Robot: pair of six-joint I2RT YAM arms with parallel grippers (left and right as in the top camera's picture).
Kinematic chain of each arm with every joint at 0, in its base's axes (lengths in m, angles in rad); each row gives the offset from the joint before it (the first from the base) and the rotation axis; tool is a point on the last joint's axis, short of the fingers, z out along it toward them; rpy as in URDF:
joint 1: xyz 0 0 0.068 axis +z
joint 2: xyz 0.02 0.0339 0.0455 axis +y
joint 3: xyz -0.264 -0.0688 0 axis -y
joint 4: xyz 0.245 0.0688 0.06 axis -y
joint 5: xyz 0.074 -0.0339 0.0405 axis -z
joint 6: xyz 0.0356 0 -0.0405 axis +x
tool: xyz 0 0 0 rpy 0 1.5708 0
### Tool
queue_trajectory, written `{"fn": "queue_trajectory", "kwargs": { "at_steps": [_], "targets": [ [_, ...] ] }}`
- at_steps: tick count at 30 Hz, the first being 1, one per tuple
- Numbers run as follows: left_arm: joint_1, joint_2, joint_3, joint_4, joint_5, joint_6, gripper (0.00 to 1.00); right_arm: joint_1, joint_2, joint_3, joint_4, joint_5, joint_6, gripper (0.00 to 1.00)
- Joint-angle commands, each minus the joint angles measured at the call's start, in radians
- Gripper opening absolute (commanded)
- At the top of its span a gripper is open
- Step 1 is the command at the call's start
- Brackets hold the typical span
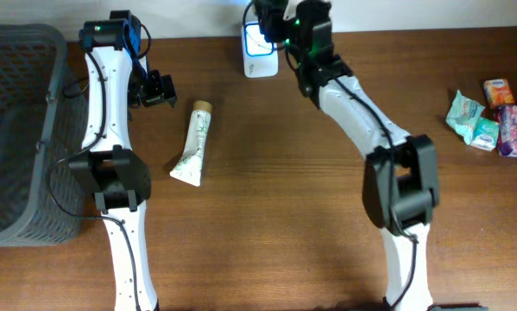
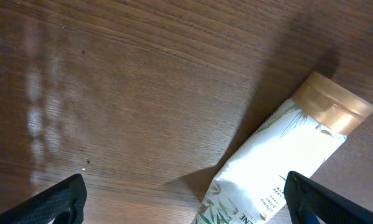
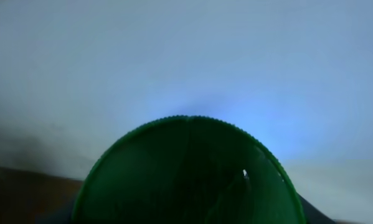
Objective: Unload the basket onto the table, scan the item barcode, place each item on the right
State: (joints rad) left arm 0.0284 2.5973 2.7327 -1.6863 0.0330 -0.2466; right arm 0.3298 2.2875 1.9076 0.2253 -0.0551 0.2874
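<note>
Tube [image 1: 193,145] lies on the table [image 1: 275,225], outside the grey basket [image 1: 16,173].

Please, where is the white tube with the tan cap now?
In the overhead view the tube lies flat on the table, left of centre, just right of the open left claw, cap toward the far edge.

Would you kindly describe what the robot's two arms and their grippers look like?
Both the left arm and right arm have smooth white tubular links joined by bulky black joint housings, with thin black cables running alongside. A small green light glows near each wrist. The left gripper is black, its fingers dark and blunt-tipped.
</note>
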Motion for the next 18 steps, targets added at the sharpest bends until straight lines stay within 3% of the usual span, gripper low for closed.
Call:
{"fn": "queue_trajectory", "kwargs": {
  "at_steps": [1,4,15,18],
  "targets": [
    [-0.001,-0.039,0.000,-0.002,-0.007,-0.002,0.99,0.023,0.077,0.018,0.128,-0.031,-0.003,0.50],
    [-0.001,-0.039,0.000,-0.002,-0.007,-0.002,0.99,0.032,0.105,0.018,0.204,-0.019,-0.003,0.50],
    [-0.001,-0.039,0.000,-0.002,-0.007,-0.002,0.99,0.027,0.117,0.018,0.201,-0.019,-0.003,0.45],
    [-0.001,-0.039,0.000,-0.002,-0.007,-0.002,0.99,-0.031,0.034,0.018,0.099,0.003,0.009,0.43]
  ]
}}
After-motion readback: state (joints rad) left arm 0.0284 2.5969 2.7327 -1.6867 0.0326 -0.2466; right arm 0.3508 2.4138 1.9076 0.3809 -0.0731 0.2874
